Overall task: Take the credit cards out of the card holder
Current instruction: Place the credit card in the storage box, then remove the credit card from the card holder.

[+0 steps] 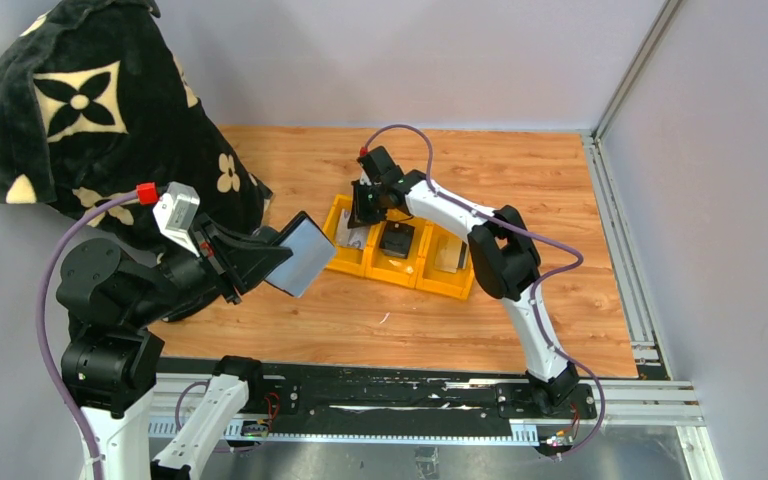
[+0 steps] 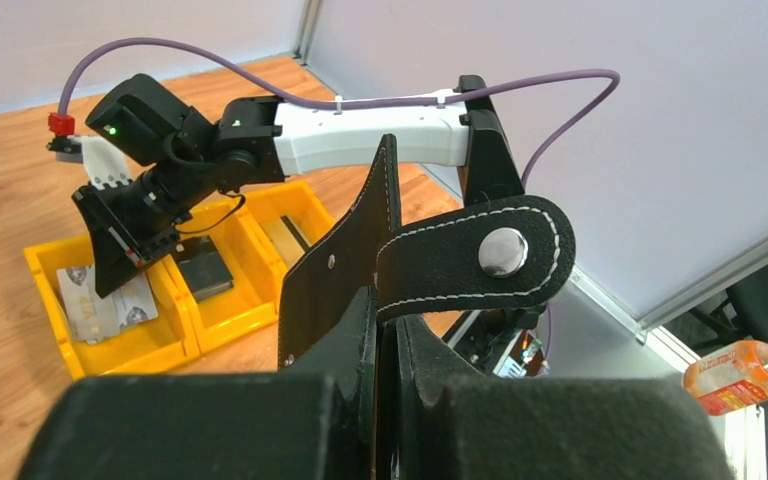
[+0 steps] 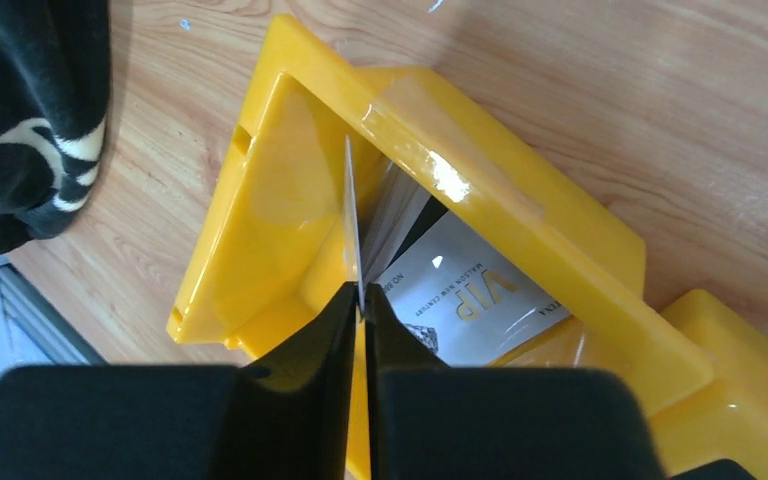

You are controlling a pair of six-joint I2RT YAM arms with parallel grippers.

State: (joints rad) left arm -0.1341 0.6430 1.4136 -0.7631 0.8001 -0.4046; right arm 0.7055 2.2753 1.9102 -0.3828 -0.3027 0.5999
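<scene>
Right wrist: one credit card [image 3: 349, 220] is pinched edge-on in the right gripper [image 3: 362, 305]; the card holder [image 2: 345, 270] is clamped in the left gripper [image 2: 385, 328].

The wooden table [image 1: 580, 300] carries a yellow bin [image 1: 400, 277] (three compartments) and a black flower-patterned blanket [image 1: 70, 110].

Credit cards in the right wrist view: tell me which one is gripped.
The edge-on card, standing upright, pinched by the right end effector. The VIP-printed card lies loose inside the yellow bin, ungripped.
</scene>
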